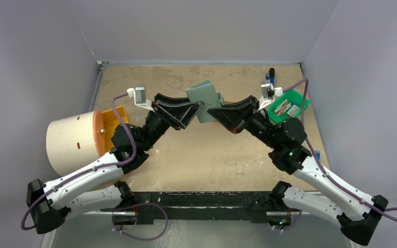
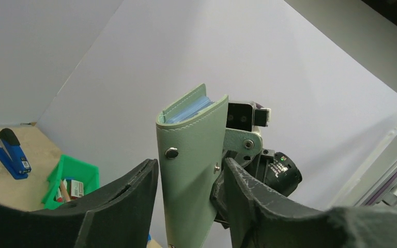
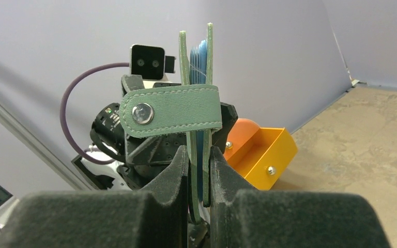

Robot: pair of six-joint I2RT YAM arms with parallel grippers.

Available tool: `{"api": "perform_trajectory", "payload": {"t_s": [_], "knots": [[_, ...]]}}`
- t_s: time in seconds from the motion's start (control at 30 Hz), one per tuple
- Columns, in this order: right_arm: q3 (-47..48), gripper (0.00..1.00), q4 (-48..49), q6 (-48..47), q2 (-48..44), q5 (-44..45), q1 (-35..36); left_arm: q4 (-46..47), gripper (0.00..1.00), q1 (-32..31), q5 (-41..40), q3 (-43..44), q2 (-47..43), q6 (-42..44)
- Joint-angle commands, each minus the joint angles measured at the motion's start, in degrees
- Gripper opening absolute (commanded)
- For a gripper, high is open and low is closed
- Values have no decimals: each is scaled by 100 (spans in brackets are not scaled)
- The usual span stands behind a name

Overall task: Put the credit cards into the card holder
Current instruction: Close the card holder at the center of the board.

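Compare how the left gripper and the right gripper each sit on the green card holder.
The right gripper pinches the card holder across its thin edge, jaws almost together; the left gripper straddles its broad face, jaws wide apart. The right gripper's clamp is plain; whether the left gripper's fingers touch the holder cannot be told. Both have black fingers and meet at the holder, held clear of the table.

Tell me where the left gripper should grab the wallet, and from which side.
Probably its two long edges, low down, coming from the left. The wallet stands upright in the air, the right gripper pinches its flat faces, and the open top showing blue cards should stay free. The left gripper has a finger beside each edge.
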Motion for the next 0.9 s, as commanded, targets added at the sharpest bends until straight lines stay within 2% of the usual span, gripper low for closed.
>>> {"api": "perform_trajectory", "payload": {"t_s": [0.0, 0.27, 0.33, 0.4, 0.53, 0.6, 0.77, 0.87], "knots": [[57, 0, 478, 253, -2, 133, 4, 338, 42, -7, 331, 294, 106, 39], [65, 0, 435, 290, 25, 142, 2, 319, 24, -7, 515, 307, 171, 81], [72, 0, 379, 285, 26, 130, -4, 311, 15, -7, 527, 277, 127, 126], [134, 0, 229, 223, 14, 78, -3, 255, 0, -7, 489, 252, 67, 191], [440, 48, -989, -490, -221, 198, 1, -219, 0, -7, 108, 208, -230, 361], [622, 61, -1662, -912, -367, 354, 3, -478, 0, -8, -131, 174, -425, 441], [1370, 67, -3260, -1928, -483, 845, 3, -1220, 0, -7, -435, 227, -643, 546], [1671, 67, -3729, -2187, -474, 1217, 2, -1608, 0, -10, -594, 296, -617, 501]]}}
